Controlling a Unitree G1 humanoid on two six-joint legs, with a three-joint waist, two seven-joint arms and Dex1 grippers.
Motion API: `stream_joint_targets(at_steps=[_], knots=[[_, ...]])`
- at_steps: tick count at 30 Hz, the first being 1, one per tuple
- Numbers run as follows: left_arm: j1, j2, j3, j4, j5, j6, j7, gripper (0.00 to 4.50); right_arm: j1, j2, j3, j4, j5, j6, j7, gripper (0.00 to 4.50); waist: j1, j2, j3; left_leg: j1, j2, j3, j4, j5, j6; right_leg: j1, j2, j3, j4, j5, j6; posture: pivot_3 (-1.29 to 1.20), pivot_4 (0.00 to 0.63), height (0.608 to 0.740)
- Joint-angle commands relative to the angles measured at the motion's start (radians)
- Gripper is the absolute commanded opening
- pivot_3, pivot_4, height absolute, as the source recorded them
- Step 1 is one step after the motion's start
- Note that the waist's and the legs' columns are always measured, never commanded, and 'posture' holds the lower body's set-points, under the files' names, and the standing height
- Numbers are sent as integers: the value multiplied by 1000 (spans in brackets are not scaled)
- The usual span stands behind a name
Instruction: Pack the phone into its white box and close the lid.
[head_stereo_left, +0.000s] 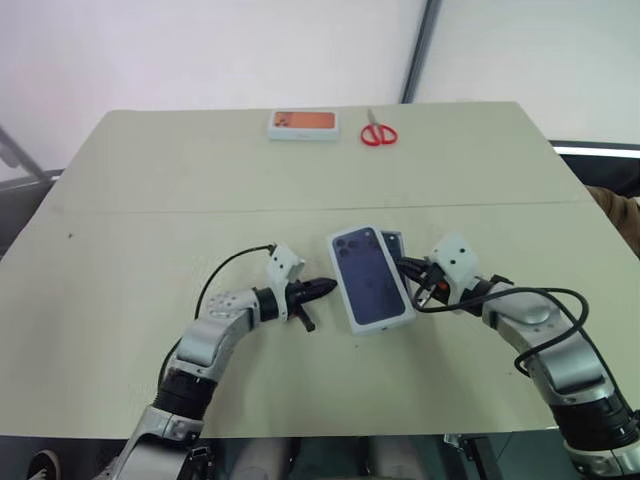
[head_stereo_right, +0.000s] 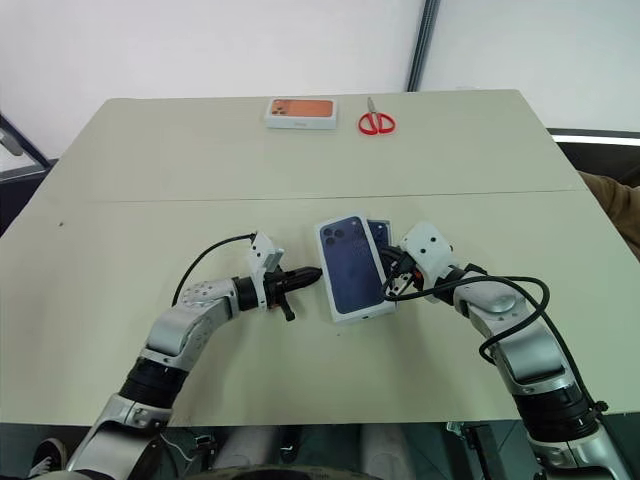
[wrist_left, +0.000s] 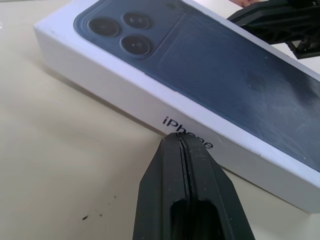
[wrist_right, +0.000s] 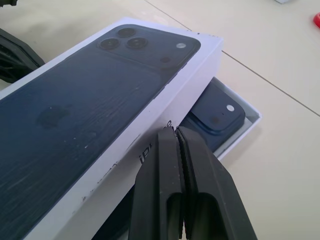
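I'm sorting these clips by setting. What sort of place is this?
Probably a lab or test room set up for tabletop trials, not a home: a plain beige table against bare white walls, holding a few props, namely the lid askew over the white box, a second box and scissors.

The beige table (head_stereo_left: 200, 180) carries scissors (head_stereo_left: 378, 132) beside an orange-printed box (head_stereo_left: 303, 124) at its far edge, and the white box (wrist_right: 245, 125) near the middle.

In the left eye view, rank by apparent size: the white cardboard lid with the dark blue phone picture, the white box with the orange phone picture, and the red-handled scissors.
1. White cardboard lid with the dark blue phone picture, largest, though it lies nearest the camera.
2. White box with the orange phone picture, at the table's far edge.
3. Red-handled scissors, smallest, beside that box.
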Motion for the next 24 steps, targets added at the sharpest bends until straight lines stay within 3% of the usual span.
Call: stream_joint_targets(at_steps=[1, 15, 24], knots=[[-17, -14, -12, 2, 12, -19, 1, 0, -16, 11, -27, -35, -7, 0, -3, 72, 0, 0, 0, 0, 0, 0, 0, 0, 0, 0, 0, 0, 0, 0, 0, 0, 150, 740], [-148, -122, -4, 97, 26, -42, 34, 0, 4, 0, -68, 2, -64, -17, -2, 72, 2, 0, 0, 0, 0, 0, 1, 0, 0, 1, 0, 0, 0, 0, 0, 0, 150, 740], [-146, -132, -6, 118, 42, -55, 25, 0, 39, 21, -83, -13, -76, -5, 1, 72, -1, 0, 0, 0, 0, 0, 1, 0, 0, 0, 1, 0, 0, 0, 0, 0, 150, 740]])
